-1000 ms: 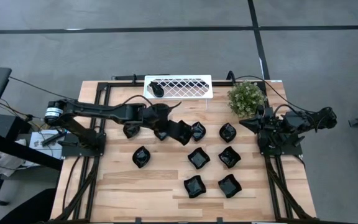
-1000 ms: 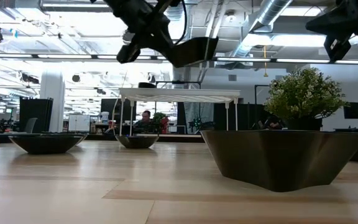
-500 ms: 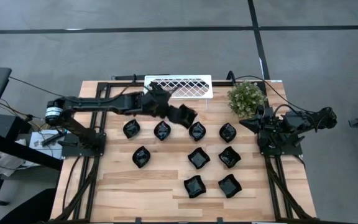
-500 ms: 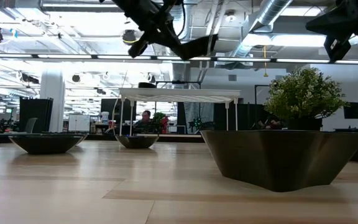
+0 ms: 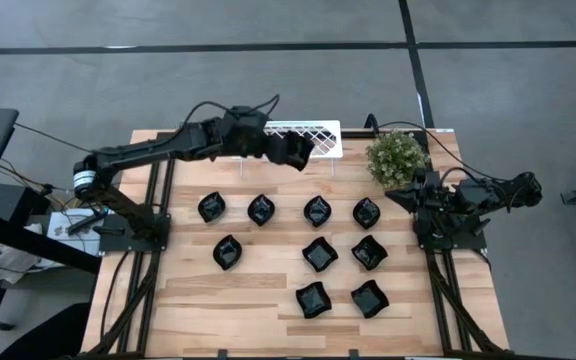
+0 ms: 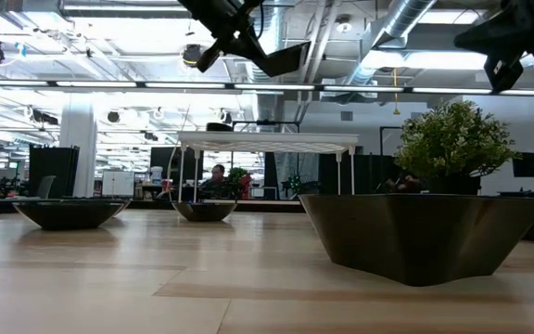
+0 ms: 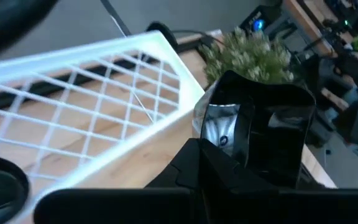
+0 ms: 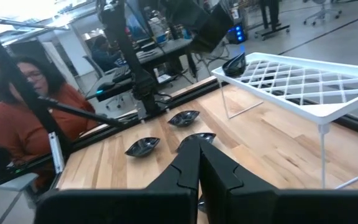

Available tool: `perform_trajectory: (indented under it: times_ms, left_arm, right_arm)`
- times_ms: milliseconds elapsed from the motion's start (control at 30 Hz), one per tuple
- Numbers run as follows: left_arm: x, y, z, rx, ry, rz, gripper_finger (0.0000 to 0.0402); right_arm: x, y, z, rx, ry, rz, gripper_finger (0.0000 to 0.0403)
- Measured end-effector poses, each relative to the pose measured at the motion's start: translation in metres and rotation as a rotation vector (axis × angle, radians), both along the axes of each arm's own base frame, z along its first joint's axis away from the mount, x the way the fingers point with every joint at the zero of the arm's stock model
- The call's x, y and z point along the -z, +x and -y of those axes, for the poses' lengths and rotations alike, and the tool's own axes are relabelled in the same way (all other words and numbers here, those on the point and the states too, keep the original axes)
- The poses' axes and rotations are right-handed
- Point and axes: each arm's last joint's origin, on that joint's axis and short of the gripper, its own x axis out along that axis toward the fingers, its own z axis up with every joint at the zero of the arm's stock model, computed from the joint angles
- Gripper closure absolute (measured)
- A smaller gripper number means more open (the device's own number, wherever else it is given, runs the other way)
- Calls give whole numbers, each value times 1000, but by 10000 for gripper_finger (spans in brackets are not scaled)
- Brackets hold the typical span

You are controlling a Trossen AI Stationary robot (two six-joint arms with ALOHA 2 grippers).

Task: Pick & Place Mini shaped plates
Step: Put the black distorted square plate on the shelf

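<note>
1. My left claw (image 5: 278, 148) is clamped tight on one of the mini shaped plates, a squarish black dish (image 5: 295, 152), and it hangs in the air over the white lattice rack (image 5: 320, 140).
2. From my left wrist I see the dish (image 7: 260, 134) tilted up on edge, with the rack (image 7: 92, 106) spread beyond it.
3. One plate (image 8: 235, 64) already sits at the rack's far-left end, so I judge the open lattice beside it is my target.
4. To do this well, I should level the dish before lowering, so it settles flat on the lattice and does not slide off the edge.
5. Go down slowly, release only once it rests, then lift straight up clear of the rack's rim.
6. Nine more plates (image 5: 319, 254) wait on the table (image 5: 188, 300) below the rack, well apart from it.
7. My right claw (image 5: 408, 199) is parked at the table's right edge beside the potted plant (image 5: 396, 157), pinched shut on nothing.
</note>
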Motion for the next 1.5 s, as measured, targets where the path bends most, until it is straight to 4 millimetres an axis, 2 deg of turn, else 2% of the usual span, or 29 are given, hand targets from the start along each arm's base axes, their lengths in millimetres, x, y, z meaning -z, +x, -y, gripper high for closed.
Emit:
perform_trajectory:
  times_ms: [333, 433, 500, 633, 700, 833, 933, 1033, 1300, 1500]
  left_arm:
    - [-14, -13, -29, -85, -14, -40, 398]
    - [-15, -11, -37, -90, -19, -45, 398]
    - [-18, -4, -40, -77, -9, -47, 398]
    - [-11, 16, -50, -30, -16, -132, 398]
    - [-6, 20, -57, -24, -29, -206, 398]
    - [0, 14, -77, -69, -70, -287, 398]
    - [1, 8, -87, -86, -91, -281, 398]
    - [6, 9, -93, -89, -103, -289, 398]
    - [42, 22, -101, -73, -174, -356, 398]
    - [45, 18, -108, -110, -211, -347, 398]
  right_arm:
    - [0, 0, 0, 6, 0, 0, 403]
    - [0, 0, 0, 6, 0, 0, 403]
    - [0, 0, 0, 6, 0, 0, 403]
    - [0, 0, 0, 5, 0, 0, 403]
    - [0, 0, 0, 5, 0, 1, 403]
    - [0, 0, 0, 3, 0, 0, 403]
    - [0, 0, 0, 3, 0, 1, 403]
    - [0, 0, 0, 3, 0, 1, 403]
    - [0, 0, 0, 1, 0, 0, 403]
    - [0, 0, 0, 0, 0, 0, 403]
